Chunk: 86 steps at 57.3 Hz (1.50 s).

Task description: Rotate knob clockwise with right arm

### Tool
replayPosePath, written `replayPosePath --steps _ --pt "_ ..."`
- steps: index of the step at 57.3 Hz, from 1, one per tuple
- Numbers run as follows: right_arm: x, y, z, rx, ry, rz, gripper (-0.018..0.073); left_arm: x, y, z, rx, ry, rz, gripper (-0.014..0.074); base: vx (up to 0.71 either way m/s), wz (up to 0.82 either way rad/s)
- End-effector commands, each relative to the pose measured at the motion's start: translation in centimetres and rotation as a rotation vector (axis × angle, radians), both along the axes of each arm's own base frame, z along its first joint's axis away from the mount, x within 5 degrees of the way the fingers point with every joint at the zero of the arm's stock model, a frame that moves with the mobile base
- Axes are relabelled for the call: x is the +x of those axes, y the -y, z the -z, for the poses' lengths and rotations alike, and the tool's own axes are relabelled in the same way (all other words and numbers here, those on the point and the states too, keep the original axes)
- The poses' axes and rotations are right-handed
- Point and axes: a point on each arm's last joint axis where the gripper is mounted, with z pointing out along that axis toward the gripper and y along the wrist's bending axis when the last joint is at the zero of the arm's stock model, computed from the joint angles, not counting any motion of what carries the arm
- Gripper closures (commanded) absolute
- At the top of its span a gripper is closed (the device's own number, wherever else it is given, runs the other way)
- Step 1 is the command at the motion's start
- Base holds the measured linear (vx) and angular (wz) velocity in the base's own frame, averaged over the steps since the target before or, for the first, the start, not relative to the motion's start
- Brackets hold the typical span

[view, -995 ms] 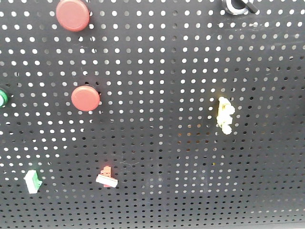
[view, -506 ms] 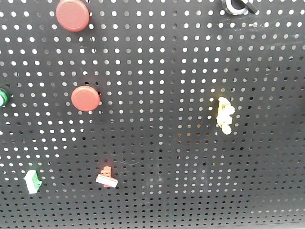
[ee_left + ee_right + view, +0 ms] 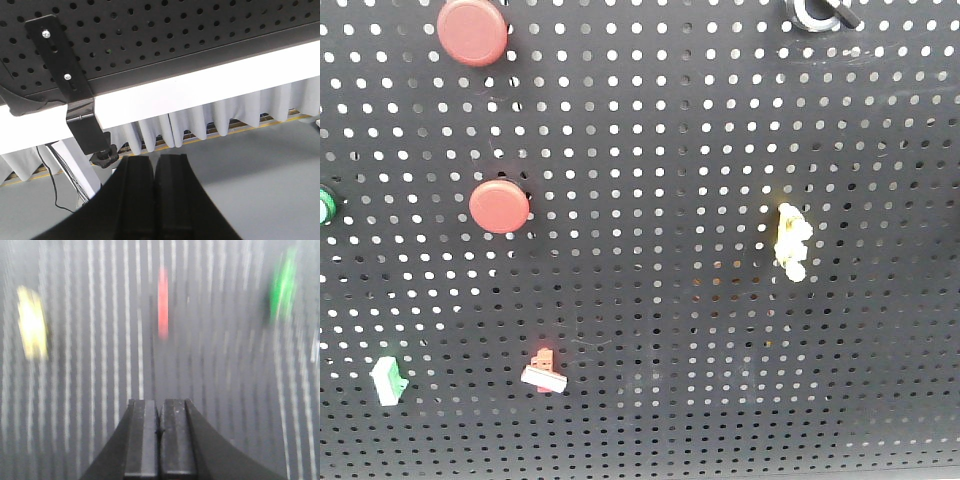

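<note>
The knob point(image 3: 818, 13) is a small black piece with a silver-white ring, cut off by the top edge of the front view on the black pegboard point(image 3: 660, 150). No arm shows in that view. In the right wrist view my right gripper point(image 3: 159, 402) is shut with nothing between its fingers, facing a motion-blurred pegboard; the knob is not in that view. My left gripper point(image 3: 154, 159) is shut and empty, hanging below the board's lower edge.
On the pegboard sit two red discs point(image 3: 472, 30) point(image 3: 499, 206), a green button point(image 3: 325, 205) at the left edge, a yellow lumpy peg point(image 3: 791, 241), a white-green clip point(image 3: 388, 380) and a red-white clip point(image 3: 545, 372). A black bracket point(image 3: 70, 80) hangs under the board.
Nothing has visibly changed in the front view; the blur in the right wrist view shows that camera moving.
</note>
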Motion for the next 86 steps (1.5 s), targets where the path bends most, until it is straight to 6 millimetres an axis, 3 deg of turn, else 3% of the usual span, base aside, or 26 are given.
replayPosePath --steps 1,10,20,31,44,58,63,72,76,81,86 --pt "-1.4 0.0 -4.1 0.063 0.121 -0.046 0.0568 0.2 0.1 -0.4 -0.014 0.078 0.01 0.0603 0.0 0.0" --pt "-2.3 0.1 -11.8 -0.037 -0.055 0.014 0.0568 0.2 0.1 -0.4 -0.014 0.078 0.01 0.0603 0.0 0.0" --pt "-0.3 0.1 -20.5 -0.055 -0.094 0.044 0.0568 0.2 0.1 -0.4 -0.014 0.078 0.01 0.0603 0.0 0.0" --pt "1.5 0.0 -25.5 -0.043 -0.021 0.033 0.0568 0.2 0.1 -0.4 -0.014 0.078 0.01 0.0603 0.0 0.0" --pt "2.1 -0.1 -26.4 0.004 -0.01 0.001 0.0568 0.2 0.1 -0.4 -0.014 0.078 0.01 0.0603 0.0 0.0" --pt "5.6 -1.2 -26.1 -0.05 -0.168 -0.072 0.0568 0.2 0.1 -0.4 -0.014 0.078 0.01 0.0603 0.0 0.0" --pt "7.3 -3.1 -26.7 -0.157 -0.201 -0.173 0.0568 0.2 0.1 -0.4 -0.014 0.078 0.01 0.0603 0.0 0.0" --pt "10.2 -10.3 -27.2 -0.489 -0.188 -0.395 0.0568 0.2 0.1 -0.4 -0.014 0.078 0.01 0.0603 0.0 0.0" --pt "10.6 -12.4 -27.5 -0.579 -0.151 -0.424 0.0568 0.2 0.1 -0.4 -0.014 0.078 0.01 0.0603 0.0 0.0" --pt "11.0 -13.7 -27.9 -0.644 -0.138 -0.423 0.0568 0.2 0.1 -0.4 -0.014 0.078 0.01 0.0603 0.0 0.0" --pt "11.4 -13.4 -28.3 -0.743 -0.163 -0.342 0.0568 0.2 0.1 -0.4 -0.014 0.078 0.01 0.0603 0.0 0.0"
